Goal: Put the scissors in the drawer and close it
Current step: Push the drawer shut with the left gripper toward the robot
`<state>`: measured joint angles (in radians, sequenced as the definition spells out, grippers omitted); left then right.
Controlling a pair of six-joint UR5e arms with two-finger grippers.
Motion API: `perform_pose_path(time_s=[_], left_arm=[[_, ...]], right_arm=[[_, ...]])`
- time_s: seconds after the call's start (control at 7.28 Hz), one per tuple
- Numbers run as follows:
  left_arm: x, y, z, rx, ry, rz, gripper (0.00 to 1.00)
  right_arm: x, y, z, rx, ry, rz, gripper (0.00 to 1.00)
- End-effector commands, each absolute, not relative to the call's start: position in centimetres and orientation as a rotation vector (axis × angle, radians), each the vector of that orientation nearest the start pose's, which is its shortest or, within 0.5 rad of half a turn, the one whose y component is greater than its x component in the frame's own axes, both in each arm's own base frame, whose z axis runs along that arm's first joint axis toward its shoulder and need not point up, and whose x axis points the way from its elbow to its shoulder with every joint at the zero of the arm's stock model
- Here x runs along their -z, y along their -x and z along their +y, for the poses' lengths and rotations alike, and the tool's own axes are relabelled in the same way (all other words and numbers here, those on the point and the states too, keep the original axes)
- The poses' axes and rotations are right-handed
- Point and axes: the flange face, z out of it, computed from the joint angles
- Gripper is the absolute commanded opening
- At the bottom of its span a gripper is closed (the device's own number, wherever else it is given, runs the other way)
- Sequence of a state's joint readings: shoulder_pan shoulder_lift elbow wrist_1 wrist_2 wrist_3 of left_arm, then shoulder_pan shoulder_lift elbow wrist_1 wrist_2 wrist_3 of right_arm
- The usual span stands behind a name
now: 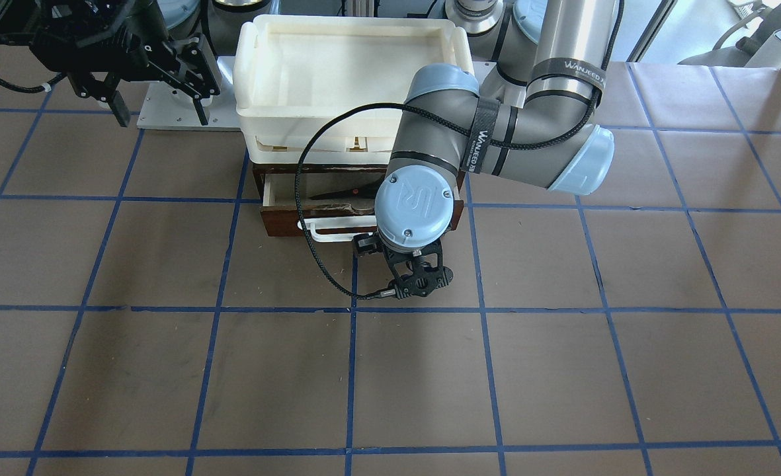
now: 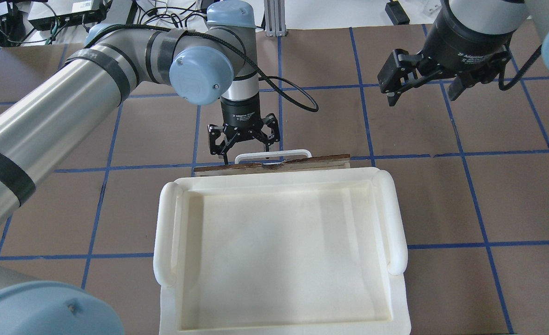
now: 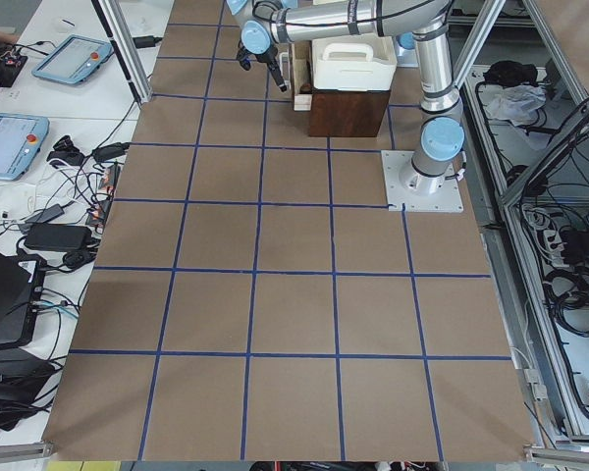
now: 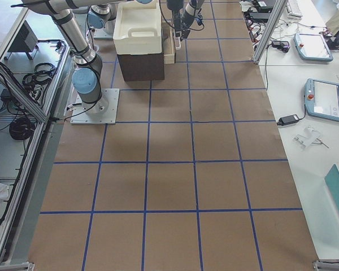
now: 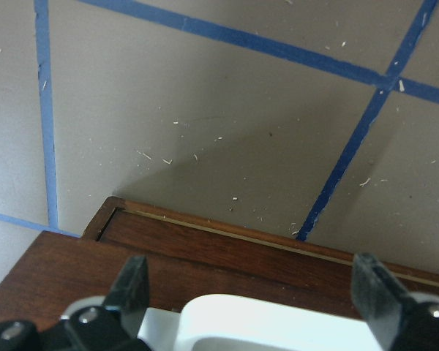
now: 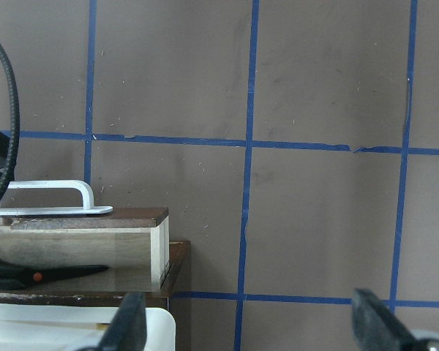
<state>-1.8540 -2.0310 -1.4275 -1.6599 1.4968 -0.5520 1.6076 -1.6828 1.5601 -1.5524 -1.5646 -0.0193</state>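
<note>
As the front view showed, the scissors (image 1: 345,194) lay inside the drawer (image 1: 284,223), which stood part-way open beneath the tray (image 1: 248,79), so placing was judged complete and only closing remained. In the overhead view, the left gripper (image 2: 243,148) hung just in front of the drawer, fingers spread to either side of the white handle (image 2: 283,151) and gripping nothing, while the right gripper (image 2: 422,93) hovered well apart, likewise spread and empty. The left wrist view confirmed both fingers flanking the handle, and the right wrist view showed the scissors against the drawer's pale wall.
</note>
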Motion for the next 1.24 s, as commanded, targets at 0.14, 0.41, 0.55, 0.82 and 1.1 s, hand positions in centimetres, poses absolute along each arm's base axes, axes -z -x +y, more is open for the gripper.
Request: perform_pose_path(time_s=[0.14,0.41,0.55,0.82,1.1], left_arm=[[-28.8,30.5,-54.2,-0.674,0.459,2.904,1.0],[-27.9,30.4,-53.8,-0.713,0.498,2.866,1.0],[-28.1,30.3,-53.5,-0.73,0.497,2.856,1.0],[-27.8,30.2,-53.3,-0.757,0.497,2.841,1.0],[-27.3,30.3,-53.0,-0.787,0.49,2.821,1.0]], right_arm=[[-54.5,-15.0,-44.5,0.163,0.089,3.129,1.0],[-54.4,-15.0,-44.6,0.161,0.092,3.129,1.0],[-54.4,-15.0,-44.6,0.161,0.092,3.129,1.0],[-54.4,-15.0,-44.6,0.161,0.092,3.129,1.0],[-54.4,-15.0,-44.6,0.161,0.092,3.131,1.0]])
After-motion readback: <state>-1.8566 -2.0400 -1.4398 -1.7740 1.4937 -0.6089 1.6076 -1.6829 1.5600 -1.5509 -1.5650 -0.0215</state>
